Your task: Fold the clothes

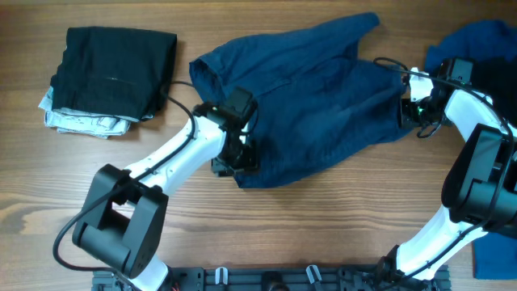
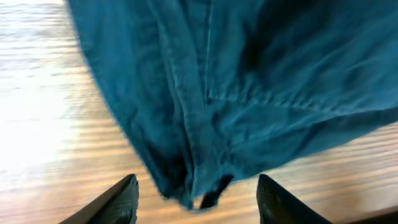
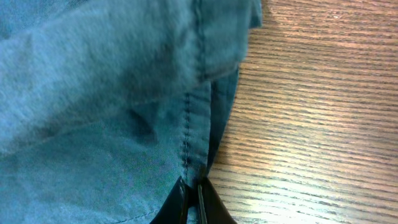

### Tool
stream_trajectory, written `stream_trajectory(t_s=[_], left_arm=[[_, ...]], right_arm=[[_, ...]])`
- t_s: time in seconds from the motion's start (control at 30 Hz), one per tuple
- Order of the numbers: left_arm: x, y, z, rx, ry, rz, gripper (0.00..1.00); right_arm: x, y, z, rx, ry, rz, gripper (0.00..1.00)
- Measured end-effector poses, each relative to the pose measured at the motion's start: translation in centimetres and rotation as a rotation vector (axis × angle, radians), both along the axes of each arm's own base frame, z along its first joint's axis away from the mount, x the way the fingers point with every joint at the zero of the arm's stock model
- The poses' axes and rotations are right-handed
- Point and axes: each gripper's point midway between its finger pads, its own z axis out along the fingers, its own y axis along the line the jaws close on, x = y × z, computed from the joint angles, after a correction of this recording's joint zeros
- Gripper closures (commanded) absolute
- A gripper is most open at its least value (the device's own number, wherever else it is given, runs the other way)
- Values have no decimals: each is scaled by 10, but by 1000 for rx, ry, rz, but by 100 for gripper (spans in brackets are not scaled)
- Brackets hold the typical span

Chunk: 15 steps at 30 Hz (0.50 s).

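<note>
In the overhead view, the navy trousers [image 1: 323, 105] are seen spread crumpled across the middle of the wooden table [image 1: 323, 234], with one part reaching toward 1 o'clock. The left gripper [image 1: 234, 159] is placed at the 7 o'clock edge of the trousers, and the right gripper [image 1: 408, 113] at their 3 o'clock edge. At 10 o'clock on the table a folded black garment [image 1: 113, 69] is stacked on a pale patterned garment [image 1: 81, 121]. A royal blue garment [image 1: 477, 40] is partly seen at 2 o'clock, cut off by the frame.

In the left wrist view, the two fingers [image 2: 118, 202] of the left gripper are seen at 6 o'clock, set well apart. A seamed corner of the trousers lies between them on the table, and neither finger is seen to touch it; nothing is held.

In the right wrist view, the jaws of the right gripper are seen pressed together at 6 o'clock. The stitched edge of the trousers is pinched between them, and the fabric fills the view from 9 to 12 o'clock, with bare wood from 1 to 5 o'clock.
</note>
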Motion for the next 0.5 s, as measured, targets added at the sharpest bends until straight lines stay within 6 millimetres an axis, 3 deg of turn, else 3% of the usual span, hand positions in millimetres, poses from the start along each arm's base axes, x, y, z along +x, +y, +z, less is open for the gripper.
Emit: stream_trajectory(t_s=[0.17, 0.27, 0.33, 0.43, 0.5], left_arm=[[-4, 1, -28, -24, -35, -2, 42], [-4, -3, -32, -55, -46, 0, 65], [-4, -5, -32, -73, -53, -8, 75], [-6, -7, -34, -88, -47, -11, 78], [-6, -9, -34, -97, -46, -14, 92]], right_arm=[[3, 0, 1, 9, -9, -32, 96], [4, -1, 1, 13, -11, -46, 96], [4, -1, 1, 17, -10, -59, 96], [4, -1, 1, 19, -11, -67, 96], [5, -1, 1, 20, -11, -70, 96]])
